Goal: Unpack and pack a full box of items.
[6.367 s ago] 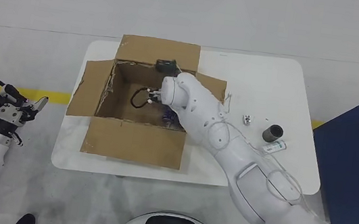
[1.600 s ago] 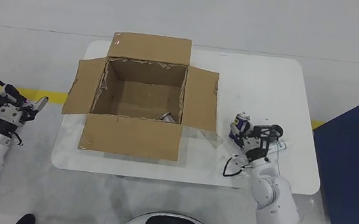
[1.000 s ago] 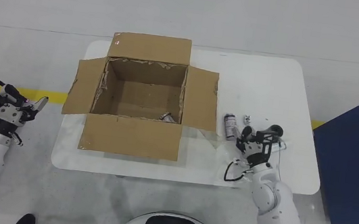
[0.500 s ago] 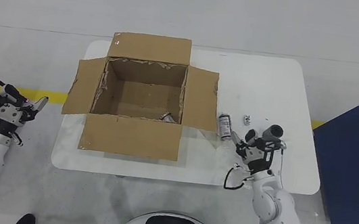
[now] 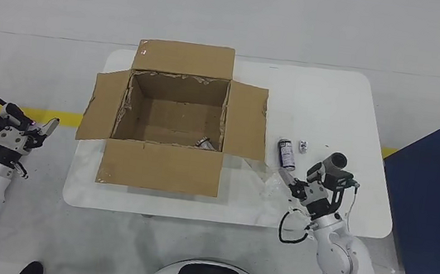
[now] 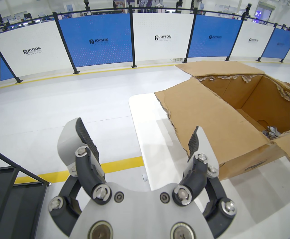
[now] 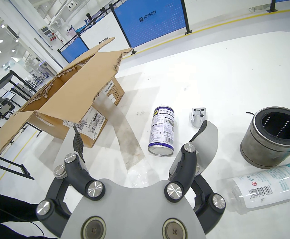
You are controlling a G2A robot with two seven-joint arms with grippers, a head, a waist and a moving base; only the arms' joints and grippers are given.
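Right wrist view: right gripper (image 7: pixel 140 130), fingers (image 7: pixel 208 138) wide, empty, near the can (image 7: pixel 163 130); left gripper (image 6: pixel 137 126) also wide, empty.

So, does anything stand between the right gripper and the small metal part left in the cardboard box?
Yes: the gripper-side wall and folded-out flap of the brown cardboard box stand between the open right gripper and the small metal part on the box floor. From above, nothing visible covers it.

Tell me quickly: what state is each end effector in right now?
Left end effector: open, holding nothing, off the table's side by the box.
Right end effector: open, holding nothing, over the table near the can.
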